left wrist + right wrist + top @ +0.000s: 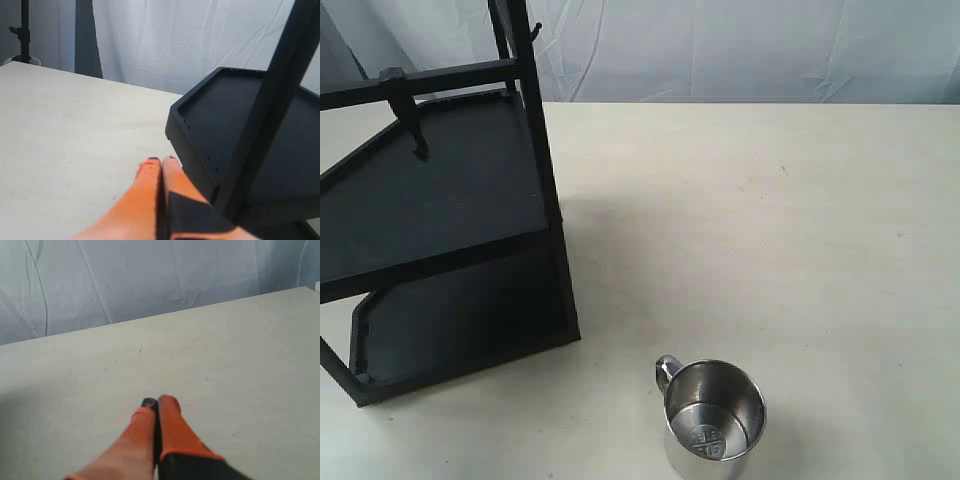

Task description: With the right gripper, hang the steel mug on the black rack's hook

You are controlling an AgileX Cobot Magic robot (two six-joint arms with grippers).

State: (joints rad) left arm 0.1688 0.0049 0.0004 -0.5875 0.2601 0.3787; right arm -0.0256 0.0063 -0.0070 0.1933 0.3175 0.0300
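Note:
The steel mug stands upright near the table's front edge, its looped handle turned toward the rack and an emblem visible inside its base. The black rack fills the left side with two flat shelves. The hook hangs from the rack's upper crossbar at the far left. Neither arm shows in the exterior view. My right gripper is shut with nothing in it, over bare table; the mug is out of its view. My left gripper is shut and empty, right beside the rack's upper shelf.
A thin black prong sticks out of the rack's tall post near the top. A white curtain closes off the back of the table. A black stand rises behind the table in the left wrist view.

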